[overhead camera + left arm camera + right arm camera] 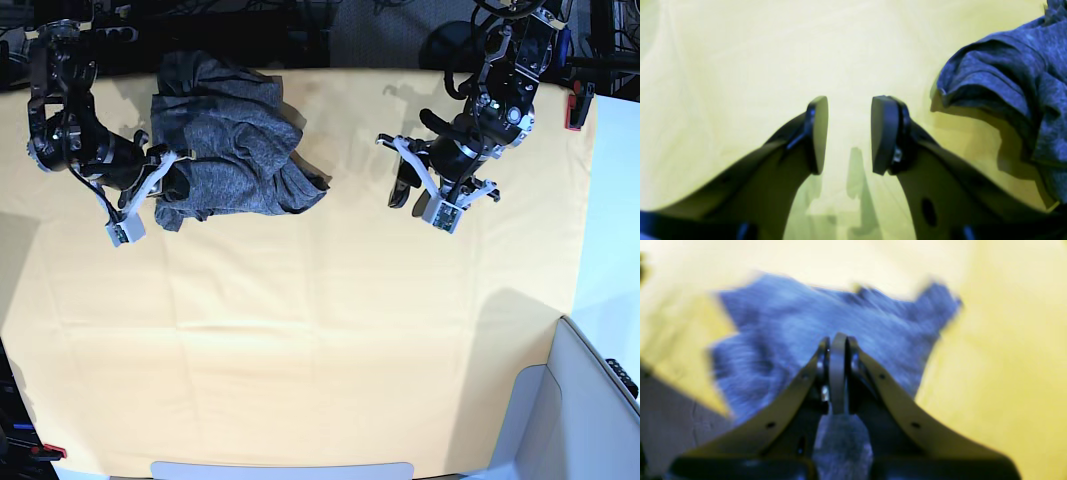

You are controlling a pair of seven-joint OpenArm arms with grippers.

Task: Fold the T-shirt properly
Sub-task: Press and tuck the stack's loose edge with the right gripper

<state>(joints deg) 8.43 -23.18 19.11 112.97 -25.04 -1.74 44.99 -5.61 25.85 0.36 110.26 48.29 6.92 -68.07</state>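
Overhead, the left gripper (402,180) hangs open and empty above the yellow cloth (320,330), well apart from the shirt (235,150). Opposite, the right gripper (837,373) is closed, pads pressed together, at the crumpled shirt's edge near the table's far corner.

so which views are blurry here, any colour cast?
Right wrist view: heavy motion smear, T-shirt edges streaked, its grey reads bluish. Left wrist view: left gripper soft, greenish-yellow cast on the yellow cloth. Base view: sharp, even light, soft arm shadows.
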